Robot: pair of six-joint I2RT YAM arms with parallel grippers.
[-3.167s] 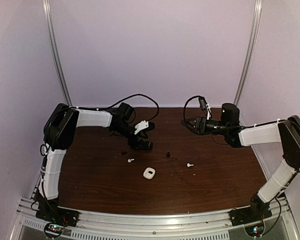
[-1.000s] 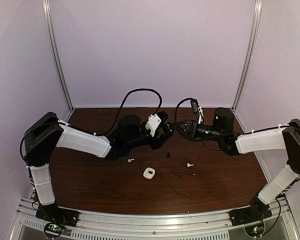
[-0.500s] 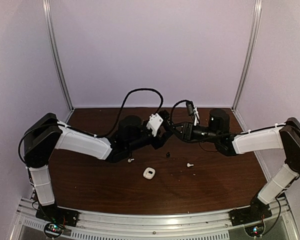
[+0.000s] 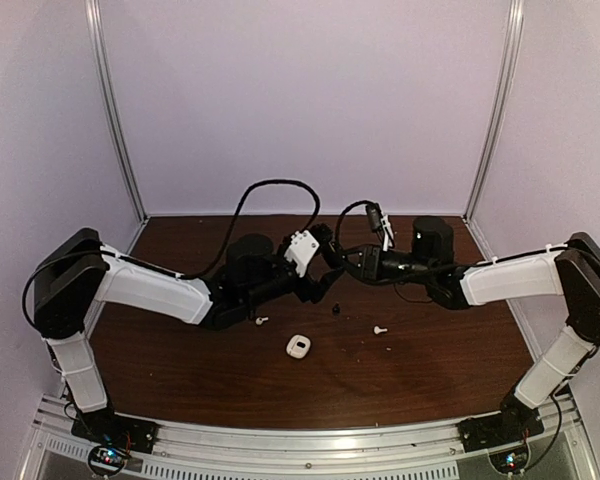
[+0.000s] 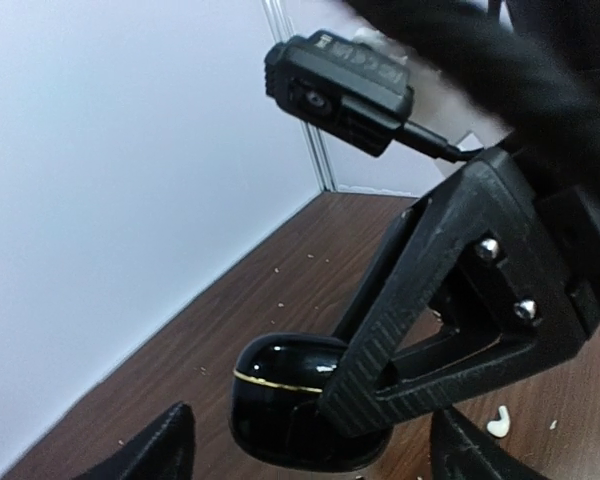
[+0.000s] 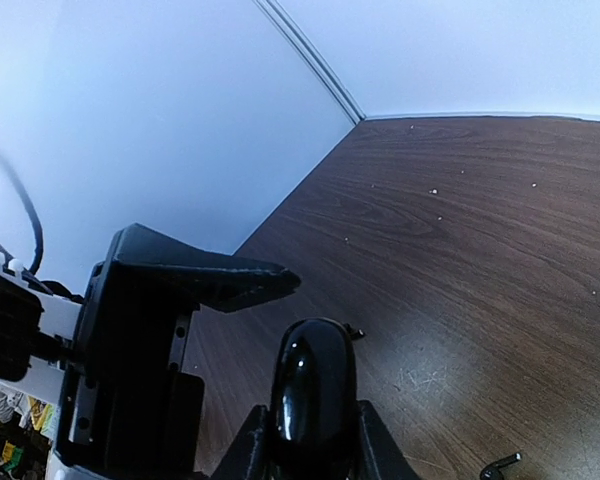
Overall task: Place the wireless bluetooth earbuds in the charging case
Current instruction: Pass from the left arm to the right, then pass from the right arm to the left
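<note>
Brown wood table [image 4: 180, 360] below. Pinches shiny black charging case [image 5: 275, 385] in right gripper [image 6: 310, 440], with left gripper [image 5: 320, 455] spread wide around it. Seems hard, light, slippery; best squeezed across flat sides.

Closed, glossy black case [image 6: 313, 395] is gripped midair; white case [image 4: 300, 346] and white earbud [image 4: 380, 329] lie beneath.

Looked like a robotics lab cell: plain pale walls [image 4: 300, 100], aluminium corner posts [image 4: 116, 110], wood-grain table [image 4: 210, 385], robot arms [image 4: 155, 287] bolted to slotted rail [image 4: 310, 440].
</note>
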